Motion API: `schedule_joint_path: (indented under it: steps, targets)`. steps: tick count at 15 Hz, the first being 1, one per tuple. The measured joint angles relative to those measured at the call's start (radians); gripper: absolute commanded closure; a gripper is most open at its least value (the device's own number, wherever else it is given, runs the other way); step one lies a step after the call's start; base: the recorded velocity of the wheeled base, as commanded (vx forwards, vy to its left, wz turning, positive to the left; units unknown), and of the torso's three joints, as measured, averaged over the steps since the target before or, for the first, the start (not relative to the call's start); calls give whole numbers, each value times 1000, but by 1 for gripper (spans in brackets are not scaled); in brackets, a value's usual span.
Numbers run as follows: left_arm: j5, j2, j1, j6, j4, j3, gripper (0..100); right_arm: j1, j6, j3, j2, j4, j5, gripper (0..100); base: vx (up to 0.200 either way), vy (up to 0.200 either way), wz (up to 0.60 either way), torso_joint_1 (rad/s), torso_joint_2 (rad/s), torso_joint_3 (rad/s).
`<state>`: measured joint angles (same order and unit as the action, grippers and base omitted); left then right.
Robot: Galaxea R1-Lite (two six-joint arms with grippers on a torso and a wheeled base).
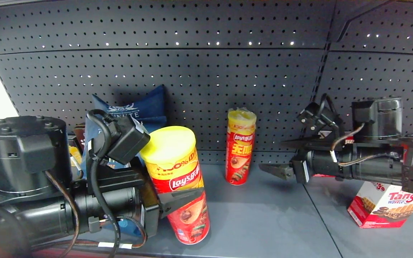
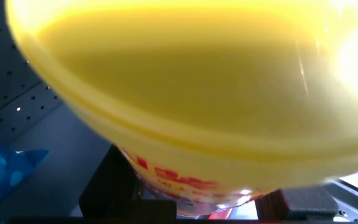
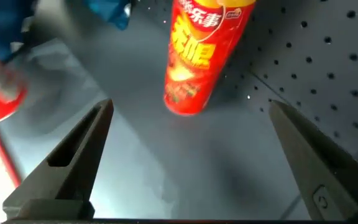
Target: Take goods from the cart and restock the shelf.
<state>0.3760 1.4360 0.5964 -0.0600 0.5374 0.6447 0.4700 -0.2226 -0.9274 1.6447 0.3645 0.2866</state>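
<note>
Closest in, the left gripper [image 1: 188, 203] is clamped on a yellow-lidded chips can [image 1: 174, 168], which stands a little tilted, in front and to the left of a second chips can [image 1: 240, 150] upright on the shelf [image 1: 264, 222] by the pegboard [image 1: 192, 71]. Right of that second can, apart from it, the right gripper [image 1: 274, 156] hangs with jaws spread wide. Left of it leans a blue bag [image 1: 145, 111]; far right sits a wafer box [image 1: 382, 208].
</note>
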Motion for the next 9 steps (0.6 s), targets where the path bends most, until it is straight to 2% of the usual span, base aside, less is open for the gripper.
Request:
schedule_joint_path:
  steps: [3,6,9]
  targets:
    - [0,-3,-6,0,0,2,100,-6,-1,-50,77,15,34,0,0,0,0,0,0,0]
    - [1,-8,-11,0,0,-4,100,-38,-1,-61,131,83,111,0,0,0,0,0,0,0]
    - [2,-9,-20,0,0,-5,100,-66,-1,-65,170,93,144,0,0,0,0,0,0,0]
